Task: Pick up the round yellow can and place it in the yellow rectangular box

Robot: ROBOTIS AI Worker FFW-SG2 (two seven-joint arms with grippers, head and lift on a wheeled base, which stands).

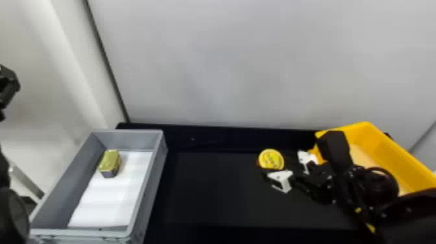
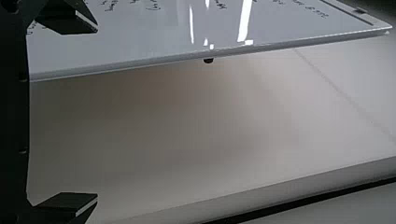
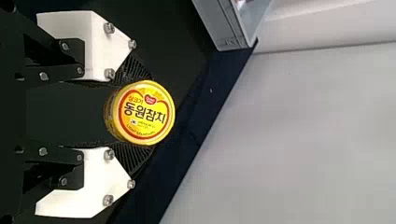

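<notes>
I have the round yellow can [image 1: 271,159] clamped between the ribbed black fingertips of my right gripper [image 1: 275,163], one on each side of it. Its round printed face shows to both my head and right wrist cameras. I cannot tell whether the can touches the black worktop [image 1: 211,194]. It is outside the yellow rectangular box [image 1: 399,146], to the left of it, and my right arm [image 1: 344,175] hides part of that box in the head view.

On my left side stands a gray box [image 1: 151,181] with a white sheet [image 1: 107,204] inside; a small gold tin [image 1: 110,161] sits in there, near the left wall. My left arm [image 1: 13,214] is at the left edge of the head view, and in its wrist view its two black fingers [image 2: 67,203] are wide apart, with a whiteboard [image 2: 140,42] beyond.
</notes>
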